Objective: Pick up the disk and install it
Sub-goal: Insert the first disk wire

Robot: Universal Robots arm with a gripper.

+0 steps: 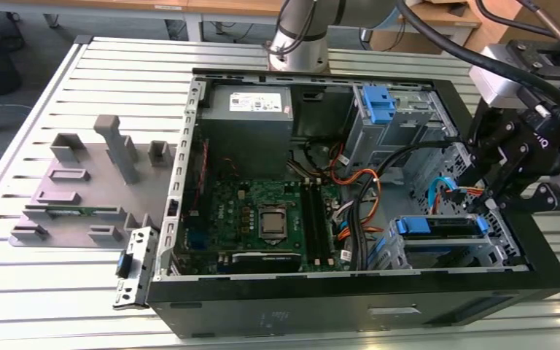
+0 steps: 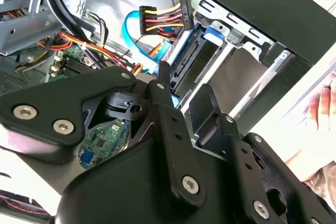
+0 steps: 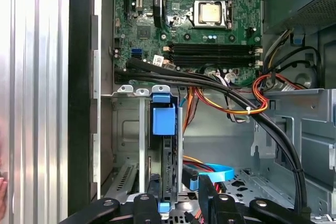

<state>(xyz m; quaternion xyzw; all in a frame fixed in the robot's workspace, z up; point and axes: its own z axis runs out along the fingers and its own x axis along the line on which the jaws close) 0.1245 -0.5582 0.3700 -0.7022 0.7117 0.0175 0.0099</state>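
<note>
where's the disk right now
In the exterior view's lower right, the disk sits in the drive cage inside the computer case, beside the gripper.

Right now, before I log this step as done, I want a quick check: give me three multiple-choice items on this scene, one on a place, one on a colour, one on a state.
1. Where is the disk?
A. on the grey fixture plate
B. in the drive cage at the corner of the case, under the gripper
C. on the power supply

2. What colour are the disk's rails?
A. blue
B. yellow
C. white

3. How do the jaws stand?
A. shut on a lifted disk
B. clamped on a cable
C. open

Answers:
1 B, the exterior view shows the disk slotted into the cage.
2 A, blue plastic frames it in the exterior and first wrist views.
3 C, a gap shows between them in both wrist views.
</note>
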